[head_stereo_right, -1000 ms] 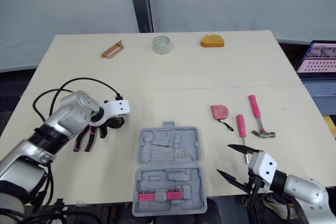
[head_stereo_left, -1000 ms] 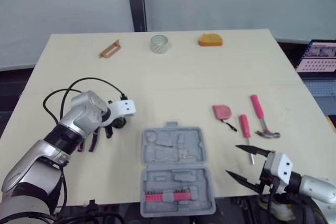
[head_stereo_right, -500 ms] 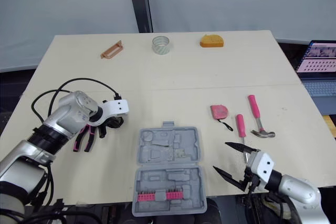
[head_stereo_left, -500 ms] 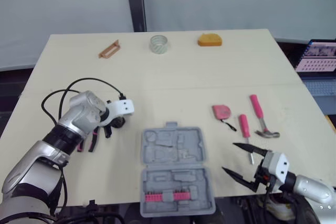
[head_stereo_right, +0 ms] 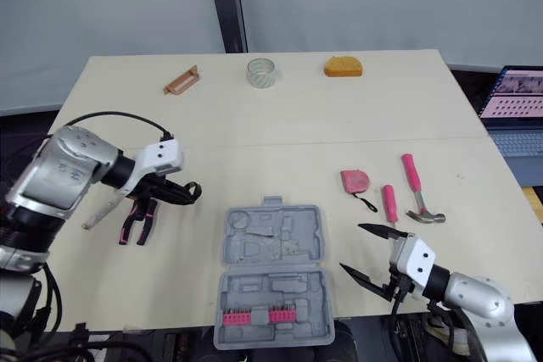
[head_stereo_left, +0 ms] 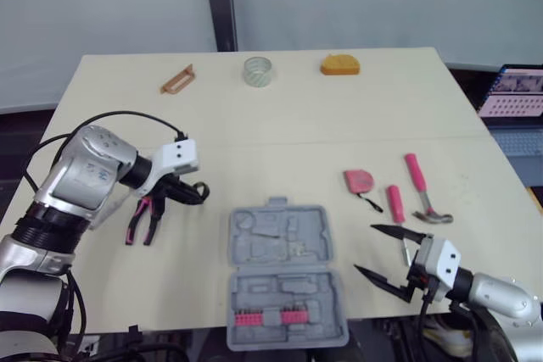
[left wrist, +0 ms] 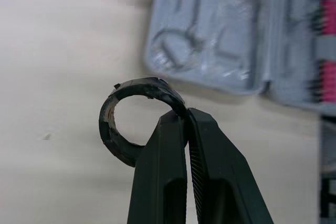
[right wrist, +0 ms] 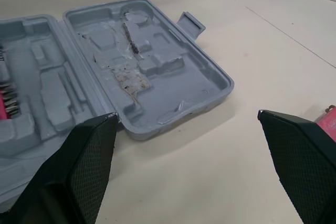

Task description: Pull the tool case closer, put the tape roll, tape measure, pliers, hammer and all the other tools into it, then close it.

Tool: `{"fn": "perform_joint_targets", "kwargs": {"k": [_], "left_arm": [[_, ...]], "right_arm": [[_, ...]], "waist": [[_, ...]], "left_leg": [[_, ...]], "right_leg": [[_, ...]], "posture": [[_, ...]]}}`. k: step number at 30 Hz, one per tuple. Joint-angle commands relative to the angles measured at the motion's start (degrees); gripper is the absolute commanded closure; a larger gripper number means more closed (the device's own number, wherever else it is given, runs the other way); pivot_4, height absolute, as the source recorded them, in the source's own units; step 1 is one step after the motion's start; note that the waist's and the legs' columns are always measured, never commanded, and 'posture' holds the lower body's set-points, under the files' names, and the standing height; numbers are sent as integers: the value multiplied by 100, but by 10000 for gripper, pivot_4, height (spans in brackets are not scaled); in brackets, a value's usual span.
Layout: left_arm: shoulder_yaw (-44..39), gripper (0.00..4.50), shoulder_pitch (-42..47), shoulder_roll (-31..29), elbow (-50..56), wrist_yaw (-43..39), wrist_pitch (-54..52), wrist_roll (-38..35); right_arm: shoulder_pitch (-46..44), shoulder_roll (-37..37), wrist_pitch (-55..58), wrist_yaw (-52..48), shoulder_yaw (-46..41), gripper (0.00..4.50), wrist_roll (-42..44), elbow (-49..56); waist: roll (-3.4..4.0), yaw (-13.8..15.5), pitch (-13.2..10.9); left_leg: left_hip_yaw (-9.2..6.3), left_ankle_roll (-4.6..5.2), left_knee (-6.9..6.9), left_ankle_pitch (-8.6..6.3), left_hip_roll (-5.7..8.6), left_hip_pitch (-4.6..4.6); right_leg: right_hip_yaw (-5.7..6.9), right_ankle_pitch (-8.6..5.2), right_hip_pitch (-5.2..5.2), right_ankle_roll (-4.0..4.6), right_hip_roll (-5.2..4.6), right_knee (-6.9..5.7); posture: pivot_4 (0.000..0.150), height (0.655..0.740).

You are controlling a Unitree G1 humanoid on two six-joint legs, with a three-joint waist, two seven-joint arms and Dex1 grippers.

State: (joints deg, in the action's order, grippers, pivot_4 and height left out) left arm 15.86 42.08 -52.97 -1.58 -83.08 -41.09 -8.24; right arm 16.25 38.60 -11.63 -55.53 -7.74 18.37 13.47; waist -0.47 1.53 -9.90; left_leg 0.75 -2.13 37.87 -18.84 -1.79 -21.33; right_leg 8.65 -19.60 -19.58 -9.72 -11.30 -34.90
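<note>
The grey tool case (head_stereo_left: 284, 273) lies open near the table's front edge, with pink bits in its near half. My left gripper (head_stereo_left: 195, 193) hovers left of the case, shut on a black tape roll (left wrist: 105, 129). Pink-handled pliers (head_stereo_left: 142, 222) lie just left of and below that gripper. My right gripper (head_stereo_left: 386, 253) is open, low over the table to the right of the case (right wrist: 157, 66). Beyond it lie a pink tape measure (head_stereo_left: 358, 180), a pink screwdriver (head_stereo_left: 395, 203) and a pink-handled hammer (head_stereo_left: 420, 184). A clear tape roll (head_stereo_left: 258, 70) stands at the table's far edge.
A brown handle-shaped piece (head_stereo_left: 176, 80) and an orange object (head_stereo_left: 339, 64) sit along the far edge beside the clear roll. A laptop (head_stereo_left: 517, 95) stands off the table's right side. A black cable loops over my left arm.
My left arm has swung out to the left and turned, with the black roll still in its fingers, uncovering the pliers. My right gripper has edged left toward the case.
</note>
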Motion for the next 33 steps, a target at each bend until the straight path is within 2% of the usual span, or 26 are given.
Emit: {"fn": "perform_joint_targets", "kwargs": {"k": [1, 6, 9, 20, 33], "left_arm": [[-185, 44605, -83, -63, 376, -313, -79, -468], [-99, 44605, -199, 85, 435, -364, 2, -738], [90, 44605, -257, 230, 182, -209, 460, -505], [718, 44605, 140, 1086, -736, 347, 1113, 265], [929, 44605, 319, 1419, -1208, 372, 1425, 748]], "right_arm": [[70, 25, -2, 27, -14, 0, 8, 247], [169, -63, -107, 90, 38, 0, -112, 264], [215, -137, -235, 84, 63, 0, -192, 154], [210, -309, -215, 299, 296, 0, -549, 294], [153, -323, 124, 661, 466, 0, -644, 699]], "waist": [[0, -7, 0], [0, -9, 0], [0, 3, 0], [0, -3, 0], [1, -12, 0]], "left_leg": [[0, 0, 0, 0, 0, 0], [0, 0, 0, 0, 0, 0], [0, 1, 0, 0, 0, 0], [1, 1, 4, 0, 0, -1], [1, 1, 4, 0, 0, -1]], "right_leg": [[0, 0, 0, 0, 0, 0], [0, 0, -1, 0, 0, -2], [0, 0, 0, 0, 0, -1], [1, 0, 0, 0, 1, 0], [1, 0, -1, 0, 1, -1]], "posture": [[1500, 7400], [1500, 7400], [1500, 7400], [1500, 7400], [1500, 7400]]}}
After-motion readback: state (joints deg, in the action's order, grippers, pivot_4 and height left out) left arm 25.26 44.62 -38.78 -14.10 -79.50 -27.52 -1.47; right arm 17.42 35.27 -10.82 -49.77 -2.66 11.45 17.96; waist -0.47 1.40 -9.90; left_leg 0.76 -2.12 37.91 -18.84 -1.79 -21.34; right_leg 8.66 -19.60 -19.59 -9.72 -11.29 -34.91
